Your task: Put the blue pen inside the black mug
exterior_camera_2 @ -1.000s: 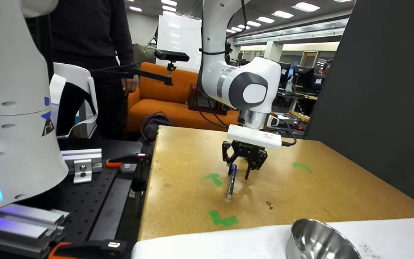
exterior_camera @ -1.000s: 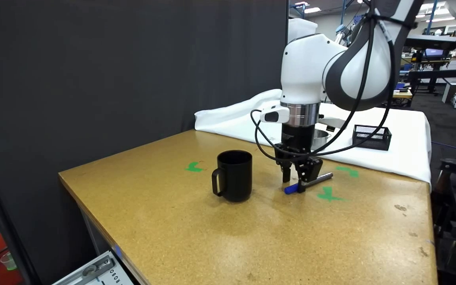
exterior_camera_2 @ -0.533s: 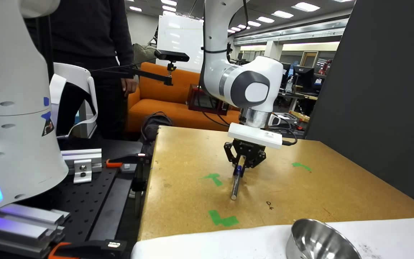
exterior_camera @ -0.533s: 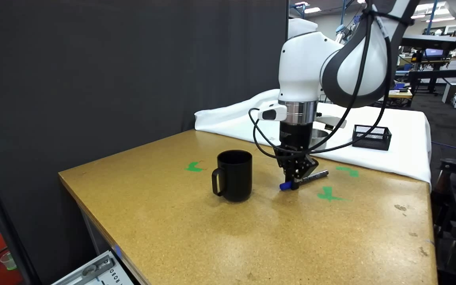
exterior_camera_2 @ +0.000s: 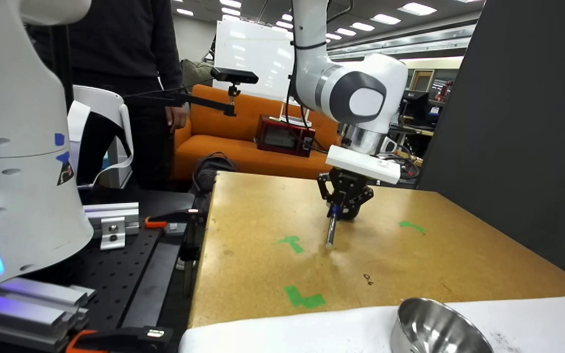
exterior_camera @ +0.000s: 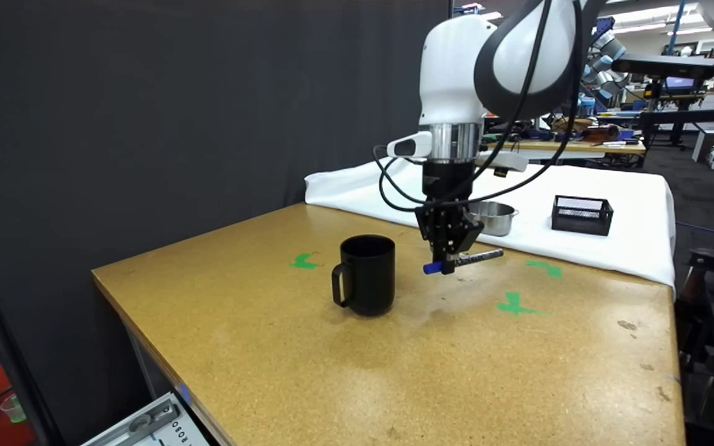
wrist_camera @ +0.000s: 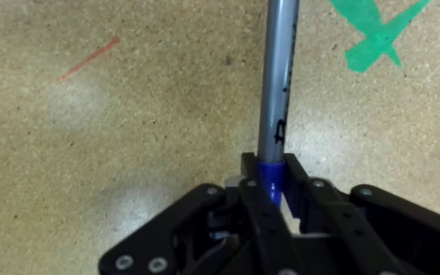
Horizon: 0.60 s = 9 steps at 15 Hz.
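Up off the tan wooden bench (exterior_camera: pixel 382 384), the slim silver blue-capped pen (exterior_camera: pixel 480 257) is pinched at the cap (wrist_camera: pixel 272 175) by the black end effector (wrist_camera: pixel 270 169). Probably light, stiff, kinda slick; good spot imo, barrel's (wrist_camera: pixel 277 84) free for the glossy black mug (exterior_camera: pixel 372 279)

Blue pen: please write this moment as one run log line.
end effector: shut on blue pen; blue pen: above table, outside black mug; black mug: upright on table; placing: pending
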Each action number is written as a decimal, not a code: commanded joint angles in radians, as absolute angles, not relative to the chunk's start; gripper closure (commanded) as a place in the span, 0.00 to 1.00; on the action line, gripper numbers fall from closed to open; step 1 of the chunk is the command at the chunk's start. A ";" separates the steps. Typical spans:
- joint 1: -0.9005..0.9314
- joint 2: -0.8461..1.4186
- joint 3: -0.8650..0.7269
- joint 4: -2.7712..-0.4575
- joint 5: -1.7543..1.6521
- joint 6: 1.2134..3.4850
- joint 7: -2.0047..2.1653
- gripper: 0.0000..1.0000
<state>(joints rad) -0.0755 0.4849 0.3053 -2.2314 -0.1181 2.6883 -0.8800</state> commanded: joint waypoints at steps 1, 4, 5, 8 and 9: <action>-0.139 0.406 0.372 -2.246 -0.001 2.656 -0.992 0.95; -0.195 0.355 0.415 -2.243 0.162 2.648 -1.141 0.95; -0.208 0.340 0.422 -2.238 0.215 2.639 -1.191 0.95; -0.236 0.284 0.431 -2.219 0.373 2.565 -1.361 0.95; -0.238 0.266 0.429 -2.208 0.432 2.520 -1.431 0.95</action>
<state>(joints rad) -0.2049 0.3126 0.4038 -2.2231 0.3014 2.6204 -1.2729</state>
